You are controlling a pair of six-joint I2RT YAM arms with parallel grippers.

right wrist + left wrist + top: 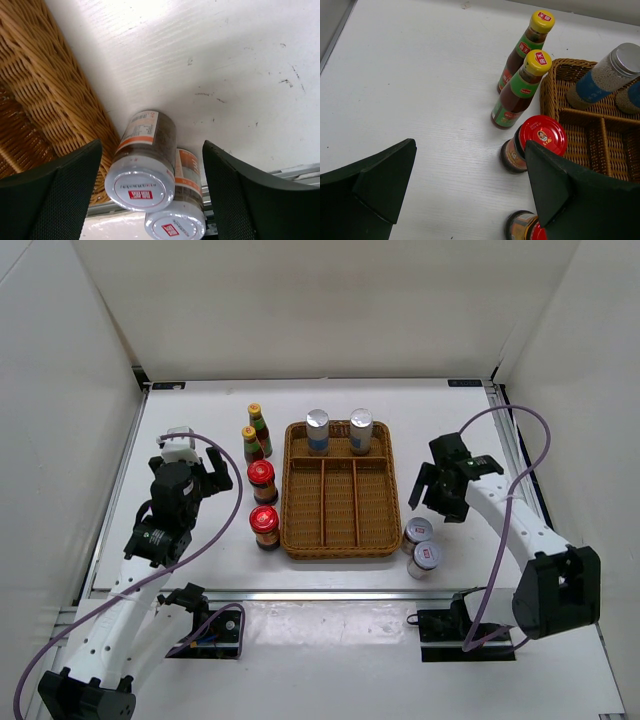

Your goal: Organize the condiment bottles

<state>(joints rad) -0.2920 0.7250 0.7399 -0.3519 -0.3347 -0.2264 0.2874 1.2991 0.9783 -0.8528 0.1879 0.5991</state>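
Two silver-capped blue-white bottles [318, 431] [361, 430] stand in the back section of the wicker tray [340, 543]. Two yellow-capped sauce bottles [258, 429] [252, 443] and two red-lidded jars [262, 481] [265, 527] stand on the table left of the tray. Two white-lidded jars [417, 534] [425, 559] stand by the tray's front right corner. My left gripper [205, 480] is open and empty, left of the red-lidded jars [535, 142]. My right gripper [430, 502] is open and empty, above the white-lidded jars [144, 162].
The tray's three long front compartments [338, 505] hold nothing. White walls enclose the table on three sides. A metal rail [330, 595] runs along the table's near edge, close to the white-lidded jars.
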